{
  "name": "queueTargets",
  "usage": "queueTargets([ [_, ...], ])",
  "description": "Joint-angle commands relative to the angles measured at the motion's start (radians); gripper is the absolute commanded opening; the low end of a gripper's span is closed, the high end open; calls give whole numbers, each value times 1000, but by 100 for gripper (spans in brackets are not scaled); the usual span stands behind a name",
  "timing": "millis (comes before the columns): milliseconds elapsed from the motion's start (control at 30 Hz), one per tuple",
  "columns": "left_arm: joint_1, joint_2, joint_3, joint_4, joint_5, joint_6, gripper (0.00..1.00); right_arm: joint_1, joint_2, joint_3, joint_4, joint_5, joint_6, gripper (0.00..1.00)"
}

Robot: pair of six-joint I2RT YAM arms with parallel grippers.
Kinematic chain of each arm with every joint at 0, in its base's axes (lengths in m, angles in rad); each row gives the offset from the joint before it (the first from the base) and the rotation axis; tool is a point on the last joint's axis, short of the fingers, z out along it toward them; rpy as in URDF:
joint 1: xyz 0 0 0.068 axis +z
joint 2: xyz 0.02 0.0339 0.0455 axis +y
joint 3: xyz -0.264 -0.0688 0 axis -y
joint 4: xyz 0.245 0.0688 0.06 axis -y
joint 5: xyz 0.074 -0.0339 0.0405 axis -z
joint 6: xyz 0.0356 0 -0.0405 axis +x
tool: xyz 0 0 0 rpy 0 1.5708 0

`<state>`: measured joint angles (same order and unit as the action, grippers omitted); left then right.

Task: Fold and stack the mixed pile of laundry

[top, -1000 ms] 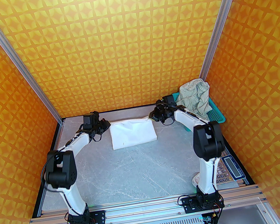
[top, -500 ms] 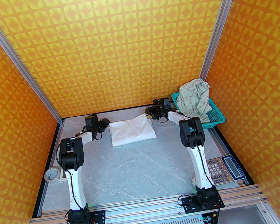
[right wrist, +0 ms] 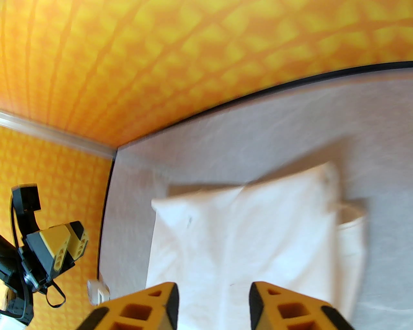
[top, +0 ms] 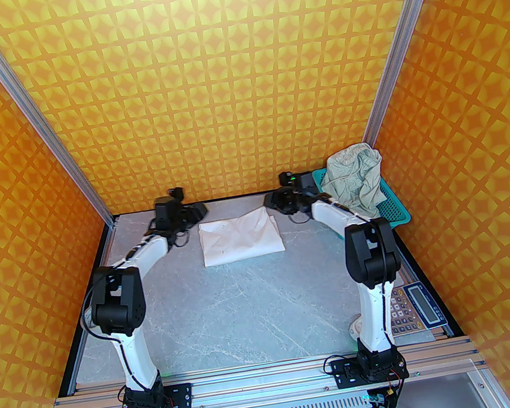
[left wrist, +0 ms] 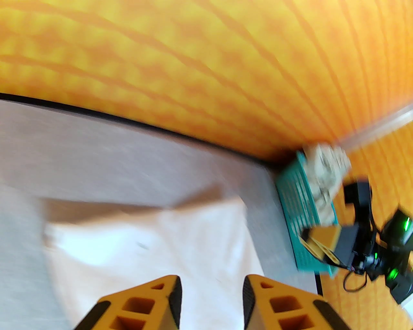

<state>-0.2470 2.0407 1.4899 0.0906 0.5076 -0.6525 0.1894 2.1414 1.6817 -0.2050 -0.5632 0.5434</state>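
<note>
The white T-shirt (top: 241,239) lies folded into a rectangle on the grey table, toward the back. My left gripper (top: 199,210) hovers just off its far left corner, open and holding nothing; in the left wrist view the orange fingers (left wrist: 155,303) stand apart above the white cloth (left wrist: 180,245). My right gripper (top: 271,200) is off the far right corner, also open and holding nothing, with the T-shirt (right wrist: 245,232) below its fingers (right wrist: 151,306). The pale green shorts (top: 355,178) sit bunched in the teal basket (top: 396,214).
The basket stands in the back right corner against the patterned wall, close behind the right arm. A calculator (top: 417,307) lies at the right edge near that arm's base. The grey table (top: 252,312) in front of the T-shirt is bare.
Both grippers opened and let go of the T-shirt's far corners, then rose. The T-shirt settled flat in its folded shape.
</note>
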Motion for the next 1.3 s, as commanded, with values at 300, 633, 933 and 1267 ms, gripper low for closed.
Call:
queueTargets([
  [300,53,208,-66,15,30,3,31,-51,239,97,-115,132,-34,36],
  [633,70,-64,-136,-138,8,110,39,-46,-36,-31,-203,220,-216,44],
  [933,196,-263,-377,-188,14,111,49,293,-202,-213,-123,358,-800,56],
  [1267,273,-313,-557,-95,83,46,56,525,-36,-117,-21,399,-1230,59],
])
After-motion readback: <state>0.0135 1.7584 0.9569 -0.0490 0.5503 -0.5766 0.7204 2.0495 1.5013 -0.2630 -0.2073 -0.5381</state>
